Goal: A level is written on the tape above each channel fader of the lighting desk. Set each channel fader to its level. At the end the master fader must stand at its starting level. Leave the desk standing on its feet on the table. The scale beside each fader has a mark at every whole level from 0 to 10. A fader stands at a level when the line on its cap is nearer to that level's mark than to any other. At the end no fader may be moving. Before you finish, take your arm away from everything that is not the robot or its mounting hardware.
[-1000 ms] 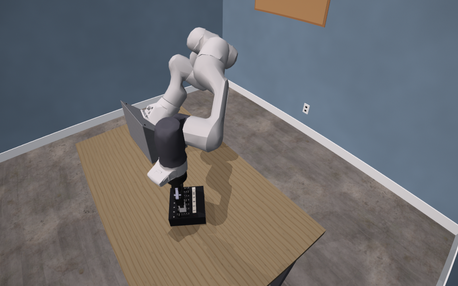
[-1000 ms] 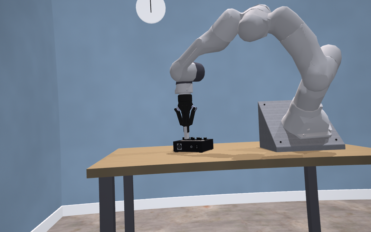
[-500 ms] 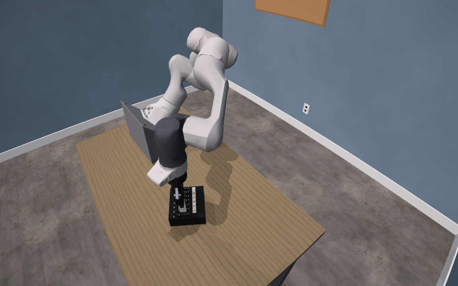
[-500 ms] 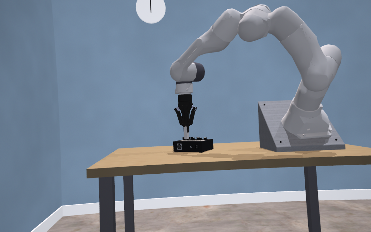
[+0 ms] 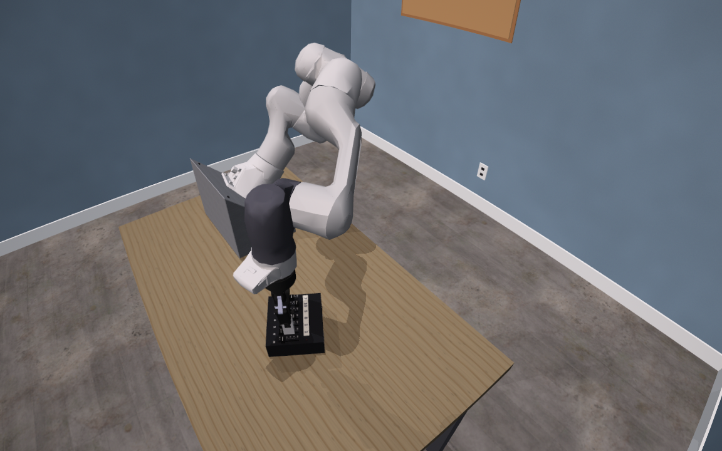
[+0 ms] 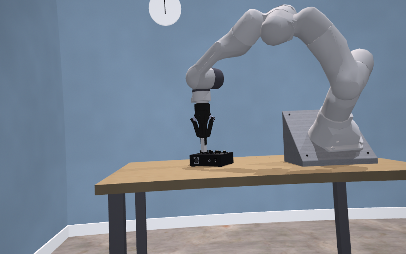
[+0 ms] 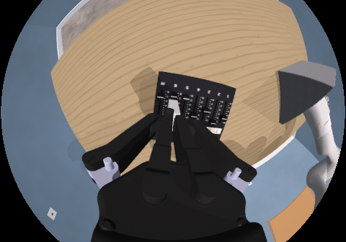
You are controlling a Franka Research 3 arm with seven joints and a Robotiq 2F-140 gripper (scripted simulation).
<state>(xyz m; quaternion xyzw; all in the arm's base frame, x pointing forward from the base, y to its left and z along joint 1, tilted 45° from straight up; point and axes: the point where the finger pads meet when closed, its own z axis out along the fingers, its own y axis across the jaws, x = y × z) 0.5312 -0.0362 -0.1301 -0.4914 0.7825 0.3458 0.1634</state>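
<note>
The black lighting desk (image 5: 295, 326) stands on its feet on the wooden table; it also shows in the exterior view (image 6: 211, 158) and in the wrist view (image 7: 194, 103). Several faders run in a row across its top, with white tape labels (image 5: 307, 315) along one edge; the written levels are too small to read. My gripper (image 6: 203, 148) is shut with nothing between the fingers. It points straight down, and its pale fingertips (image 7: 172, 106) are at a fader near the desk's end. I cannot tell whether they touch a cap.
The arm's grey wedge base (image 6: 324, 139) stands at the far end of the table (image 5: 296, 314). The desk sits well inside the table's edges.
</note>
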